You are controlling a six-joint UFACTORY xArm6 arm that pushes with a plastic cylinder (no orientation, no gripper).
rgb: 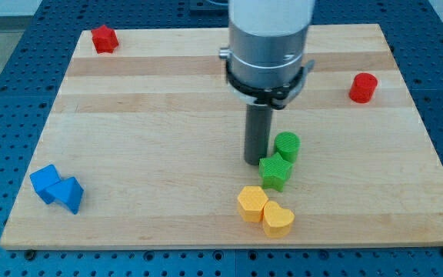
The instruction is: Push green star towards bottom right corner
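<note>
Now, tip: my tip rests on the counter, touching or just beside the green star's upper-left edge, and just left of the green cylinder.
Green star: the green star sits a little right of the counter's middle, toward the view's bottom; this is the landmark for the rest.
Green cylinder: the green cylinder stands just above the green star, slightly to its right, touching it or nearly so.
Yellow blocks: a yellow hexagon-like block lies just below the green star and a little left; a yellow heart-like block lies below the star, touching the first yellow block.
Red blocks: a red cylinder is well up and right of the green star; another red block, shape unclear, is far up and left of it.
Blue blocks: two blue blocks, touching each other, lie far left of the green star.
Gripper: the arm carries only a rod, so no open or closed state can be told.
</note>
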